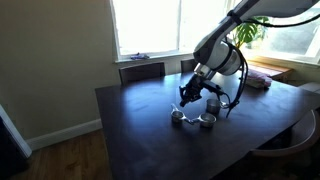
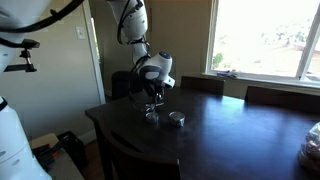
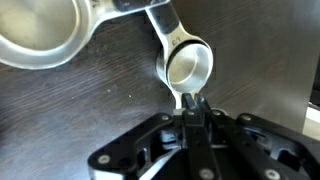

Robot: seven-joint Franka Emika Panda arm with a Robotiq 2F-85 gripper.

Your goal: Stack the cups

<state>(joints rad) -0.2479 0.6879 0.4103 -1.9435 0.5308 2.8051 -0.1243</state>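
Claw state: claw [image 3: 192, 104] closed almost fully, fingertips above the near rim of a small measuring cup [image 3: 187, 68].
Small cup: shiny silver and round, mouth facing the wrist camera. Its thin straight handle runs away from the claw, up and to the left.
Lifted or resting: resting on the table.
Neighbouring cup: larger measuring cup [image 3: 40, 35] lies beyond the claw and off to its left, cut by the frame edge. Its handle runs toward the small cup's handle near the top edge. Whether the two handles touch, cannot tell.
Surface: dark wooden table [image 3: 90, 100] behind both cups.
Wrist view only: the shut fingertips, the cup's rim and hollow, the wood grain.
Exterior views only: the arm bends down over the table, with the claw [image 1: 189, 97] low over the top. Three silver cups on table [image 1: 178, 117] sit just below and beside the claw, one on one side and two on the other. In the opposite exterior view they appear as small bright spots under the claw.
Exterior limit: jaws too small to make out.
Beyond the claw: bright window [image 1: 150, 25].
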